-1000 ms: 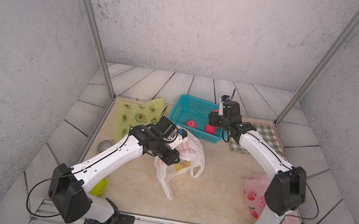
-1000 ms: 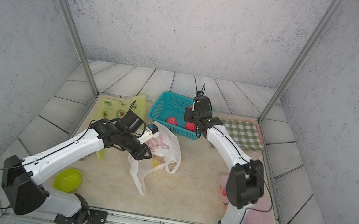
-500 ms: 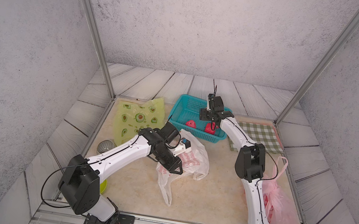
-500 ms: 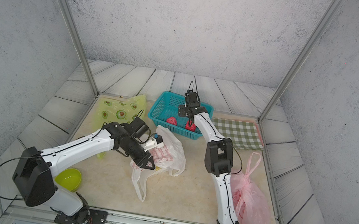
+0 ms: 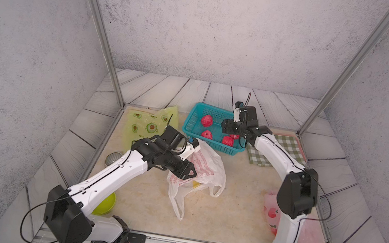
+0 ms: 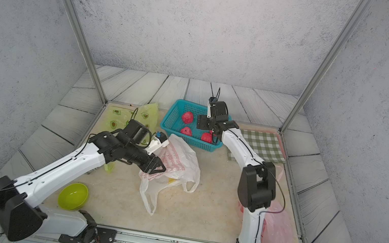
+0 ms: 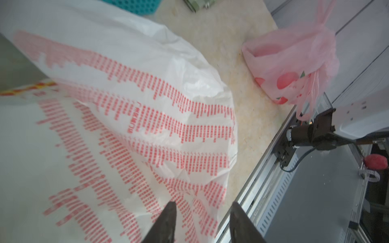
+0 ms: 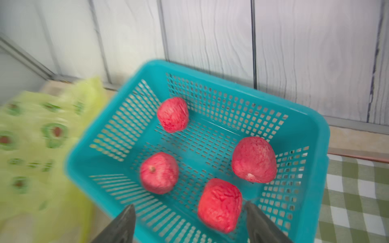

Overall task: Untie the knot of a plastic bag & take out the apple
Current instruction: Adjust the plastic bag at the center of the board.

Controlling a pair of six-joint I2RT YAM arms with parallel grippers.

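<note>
The white plastic bag (image 5: pixel 208 162) with red print lies mid-table, and its handles trail loose with no knot showing. My left gripper (image 5: pixel 191 175) is at the bag's near side, open, with the printed film (image 7: pixel 147 126) just beyond its fingers (image 7: pixel 168 218). My right gripper (image 8: pixel 189 205) hangs open over the teal basket (image 8: pixel 311 134). Several red apples lie in the basket. One apple (image 8: pixel 220 205) sits below my right fingers, clear of both of them. Both top views show the basket (image 6: pixel 168 120) and the right gripper (image 6: pixel 201 123).
A green avocado-print bag (image 5: pixel 144 124) lies at the back left. A checked cloth (image 5: pixel 287 148) is right of the basket. A pink bag (image 5: pixel 271 215) sits by the right arm's base. A green bowl (image 6: pixel 72 195) and a metal can (image 5: pixel 112 159) are front left.
My left gripper's jaws have parted at the bag's side. The right gripper has stayed over the basket while its arm swung about.
</note>
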